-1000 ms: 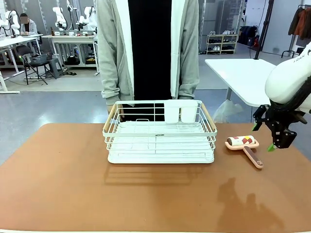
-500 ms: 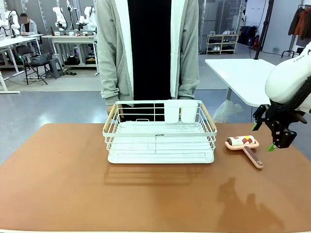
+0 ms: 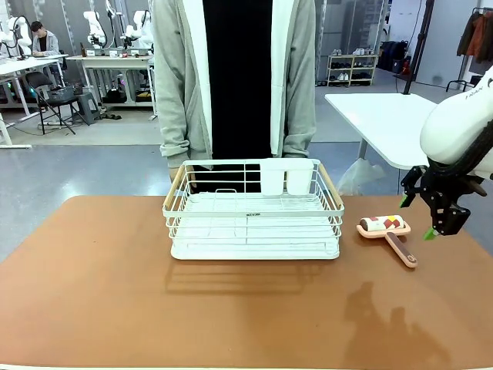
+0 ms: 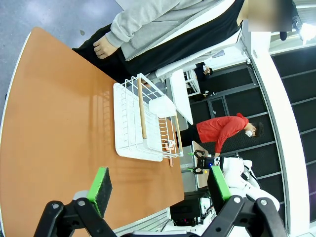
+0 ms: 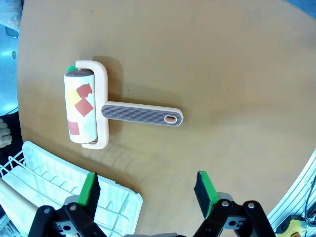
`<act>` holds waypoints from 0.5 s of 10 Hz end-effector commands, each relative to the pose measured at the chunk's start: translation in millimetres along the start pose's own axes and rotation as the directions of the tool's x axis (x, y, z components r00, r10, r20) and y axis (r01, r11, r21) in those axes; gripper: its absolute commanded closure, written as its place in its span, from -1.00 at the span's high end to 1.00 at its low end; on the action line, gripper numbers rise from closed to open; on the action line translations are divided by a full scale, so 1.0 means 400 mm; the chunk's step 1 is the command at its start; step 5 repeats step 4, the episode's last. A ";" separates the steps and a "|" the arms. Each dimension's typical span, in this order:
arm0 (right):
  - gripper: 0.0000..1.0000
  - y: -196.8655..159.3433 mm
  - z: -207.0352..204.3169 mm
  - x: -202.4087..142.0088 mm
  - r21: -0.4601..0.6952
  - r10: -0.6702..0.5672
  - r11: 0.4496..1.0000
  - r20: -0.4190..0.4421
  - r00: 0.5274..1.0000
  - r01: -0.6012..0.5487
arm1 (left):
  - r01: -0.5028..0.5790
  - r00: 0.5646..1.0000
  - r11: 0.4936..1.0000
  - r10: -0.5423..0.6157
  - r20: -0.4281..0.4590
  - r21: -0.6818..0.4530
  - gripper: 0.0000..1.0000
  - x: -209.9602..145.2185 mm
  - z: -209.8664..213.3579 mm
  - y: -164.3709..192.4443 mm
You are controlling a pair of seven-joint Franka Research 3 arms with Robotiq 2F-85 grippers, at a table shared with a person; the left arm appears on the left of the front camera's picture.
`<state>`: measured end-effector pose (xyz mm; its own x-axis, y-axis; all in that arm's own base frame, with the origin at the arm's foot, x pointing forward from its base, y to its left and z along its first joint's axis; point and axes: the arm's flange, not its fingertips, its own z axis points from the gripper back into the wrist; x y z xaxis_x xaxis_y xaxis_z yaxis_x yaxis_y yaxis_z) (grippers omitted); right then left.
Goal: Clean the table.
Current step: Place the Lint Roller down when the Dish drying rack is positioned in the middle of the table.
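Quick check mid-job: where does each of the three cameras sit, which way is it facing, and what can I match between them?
Front: fixed on the robot's side, facing the person across the table; right pincer open beside the lint roller.
Left wrist: high, rolled sideways, over the table and dish rack; left pincer open.
Right wrist: looking down on the lint roller; right pincer open.
Shared: the dish rack and roller.
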<state>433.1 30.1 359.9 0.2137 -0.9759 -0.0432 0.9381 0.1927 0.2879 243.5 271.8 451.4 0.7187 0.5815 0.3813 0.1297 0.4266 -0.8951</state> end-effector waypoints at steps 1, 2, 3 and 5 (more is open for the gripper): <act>1.00 -0.001 -0.005 0.001 0.007 0.006 1.000 0.006 1.000 -0.006 | 0.022 1.000 0.999 -0.022 0.014 -0.028 1.00 0.009 0.006 0.001; 1.00 -0.001 -0.005 0.001 0.007 0.006 1.000 0.006 1.000 -0.006 | 0.022 1.000 0.999 -0.022 0.014 -0.028 1.00 0.009 0.006 0.001; 1.00 -0.001 -0.005 0.001 0.007 0.006 1.000 0.006 1.000 -0.006 | 0.022 1.000 0.999 -0.022 0.014 -0.028 1.00 0.009 0.006 0.001; 1.00 -0.001 -0.005 0.001 0.007 0.006 1.000 0.006 1.000 -0.006 | 0.022 1.000 0.999 -0.022 0.014 -0.028 1.00 0.009 0.006 0.001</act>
